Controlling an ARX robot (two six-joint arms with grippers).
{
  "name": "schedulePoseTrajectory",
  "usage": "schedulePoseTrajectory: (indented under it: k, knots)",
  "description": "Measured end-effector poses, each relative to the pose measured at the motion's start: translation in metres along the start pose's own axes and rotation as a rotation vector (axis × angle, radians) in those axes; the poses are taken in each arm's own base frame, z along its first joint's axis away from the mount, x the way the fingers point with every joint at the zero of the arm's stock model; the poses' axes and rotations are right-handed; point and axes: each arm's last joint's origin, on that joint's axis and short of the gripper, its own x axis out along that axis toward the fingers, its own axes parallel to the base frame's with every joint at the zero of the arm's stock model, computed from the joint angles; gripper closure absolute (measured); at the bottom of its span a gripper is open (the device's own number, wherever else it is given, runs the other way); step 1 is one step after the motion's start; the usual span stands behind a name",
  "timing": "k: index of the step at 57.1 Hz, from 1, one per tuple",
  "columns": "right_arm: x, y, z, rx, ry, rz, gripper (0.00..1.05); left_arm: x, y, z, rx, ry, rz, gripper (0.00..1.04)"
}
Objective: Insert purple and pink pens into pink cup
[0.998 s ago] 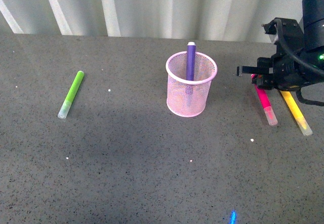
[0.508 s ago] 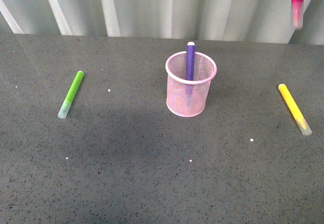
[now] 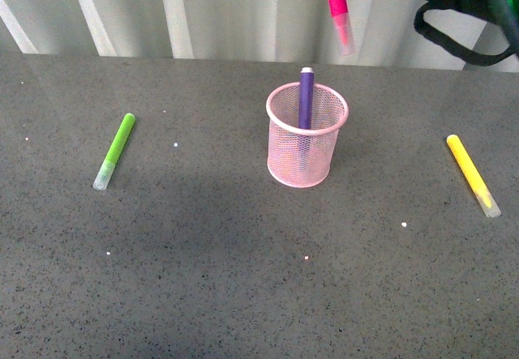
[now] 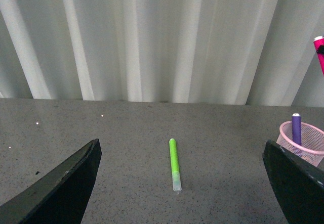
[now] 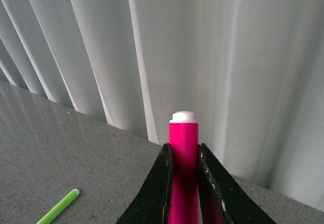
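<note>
So half of the job is reading as done. Taking the pink cup [image 3: 307, 146] as the landmark: nearest the camera, only bare grey table [image 3: 243, 294] is lying in front of it. Level with the cup, well off to its left, the lime-green marker [image 3: 113, 151] is lying flat, and well off to its right the yellow marker [image 3: 473, 174] is doing the same; neither belongs to the task. Inside the cup the purple pen [image 3: 306, 98] is standing upright, its end poking above the rim. Behind and above the cup, slightly to its right, the pink pen [image 3: 338, 10] is hanging in the air, clear cap downward and a little tilted, with the right gripper [image 5: 183, 183] clamping its fingers on the barrel. The left gripper [image 4: 182, 183] is idling with its fingers spread wide and nothing between them. What is left, as I judge it, is bringing the pink pen over the cup's mouth, lowering it beside the purple one, and letting go.
</note>
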Motion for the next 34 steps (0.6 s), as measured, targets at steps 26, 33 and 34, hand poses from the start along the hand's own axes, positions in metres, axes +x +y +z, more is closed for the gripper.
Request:
schedulePoseTrajectory:
  k: [26, 33, 34]
  knots:
    - [0.022, 0.005, -0.036, 0.052, 0.049, 0.031, 0.96, 0.0, 0.0, 0.0, 0.0, 0.0, 0.0, 0.07]
    - [0.022, 0.009, -0.041, 0.067, 0.056, 0.041, 0.96, 0.0, 0.0, 0.0, 0.0, 0.0, 0.0, 0.07]
    - [0.022, 0.009, -0.041, 0.067, 0.054, 0.042, 0.96, 0.0, 0.0, 0.0, 0.0, 0.0, 0.0, 0.07]
